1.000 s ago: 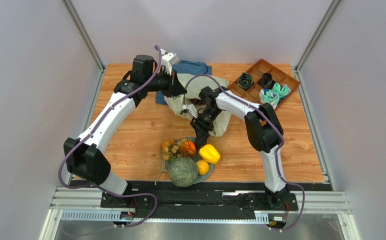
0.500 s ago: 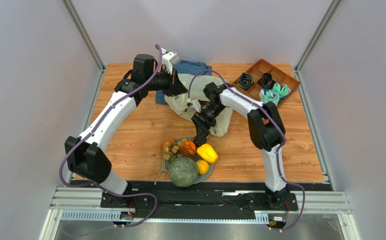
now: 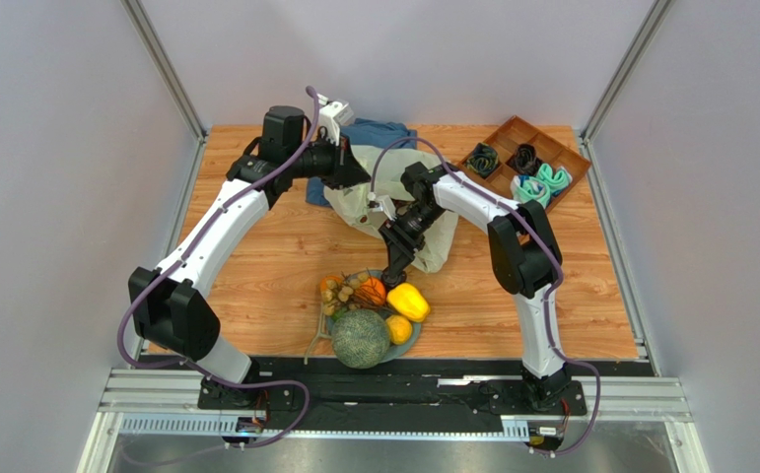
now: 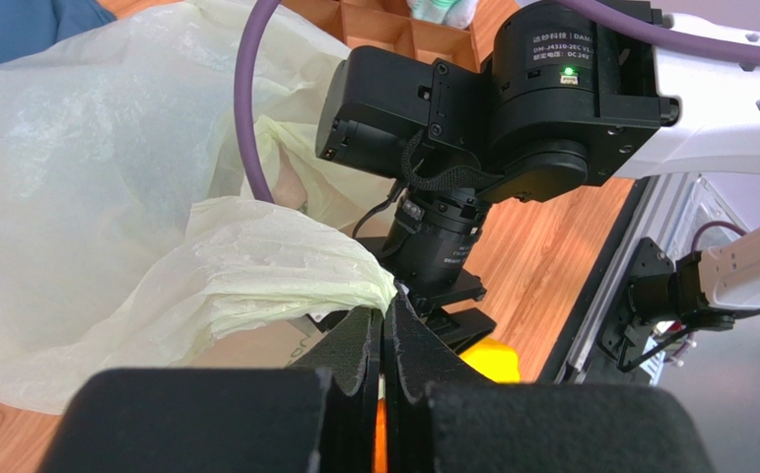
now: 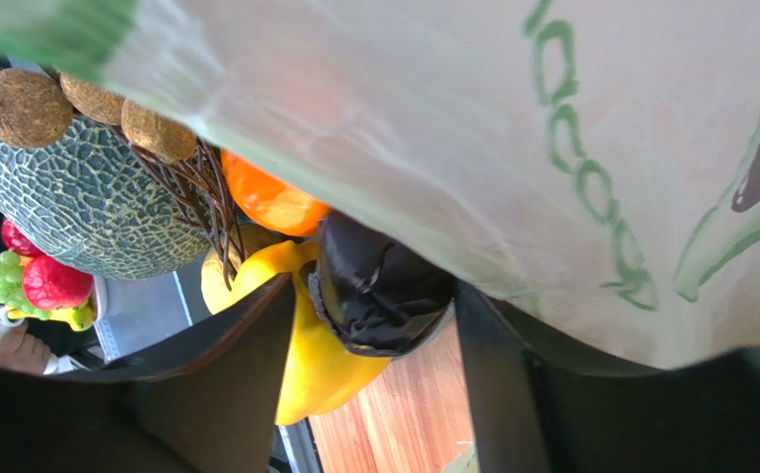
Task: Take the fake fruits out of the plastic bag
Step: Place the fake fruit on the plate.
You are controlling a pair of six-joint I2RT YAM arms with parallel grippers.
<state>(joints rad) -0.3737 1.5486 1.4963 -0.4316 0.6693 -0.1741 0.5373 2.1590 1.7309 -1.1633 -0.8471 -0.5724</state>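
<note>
Left gripper [image 4: 383, 317] clenched on the rim of the plastic bag [image 4: 147, 187]. Right gripper [image 5: 374, 301] — fingers apart around a dark lump [image 5: 385, 264], grasp undeterminable — fake fruits [image 5: 78, 202] just beyond its tips.

Motor label [image 4: 551, 49] reads DM-J4310-2EC, DC 24V.

Overhead view: bright, soft, even light from above; table [image 3: 255, 266] evenly lit, only faint shadows beneath the arms; sharp throughout, side walls splaying outward towards the edges. Left wrist view: bag [image 4: 107, 177] glowing as light passes through the film, close to washed out near the top; left gripper [image 4: 383, 313] a dark, soft blur in the foreground. Right wrist view: bag very near the lens and hazy; right gripper [image 5: 374, 305] in deep shadow, almost black; melon [image 5: 68, 207] crisp and well lit.
</note>
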